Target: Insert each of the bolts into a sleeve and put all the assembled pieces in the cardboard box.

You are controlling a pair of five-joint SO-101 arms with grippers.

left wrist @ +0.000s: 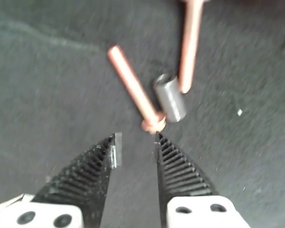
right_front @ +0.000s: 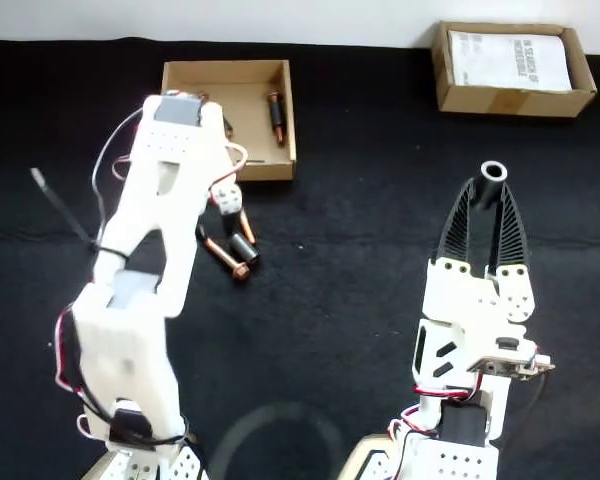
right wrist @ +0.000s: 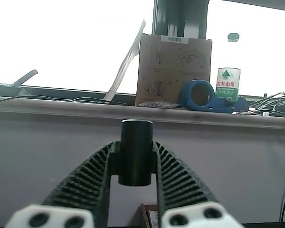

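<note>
Left jaws narrowly parted, low over counter [right_front: 360, 250]; right jaws clamp held sleeve [right wrist: 135, 152] upright, well apart. We see copper bolt [left wrist: 133, 85] head-first just beyond left jaws, shaft pointing away, loose sleeve [left wrist: 170, 97] just beside. We judge left arm nearer.

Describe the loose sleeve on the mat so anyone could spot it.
Start at the open cardboard box on the far left. Just in front of it, the sleeve lies beside a copper bolt. It is short, grey and hollow, unlike the long bolt.
</note>
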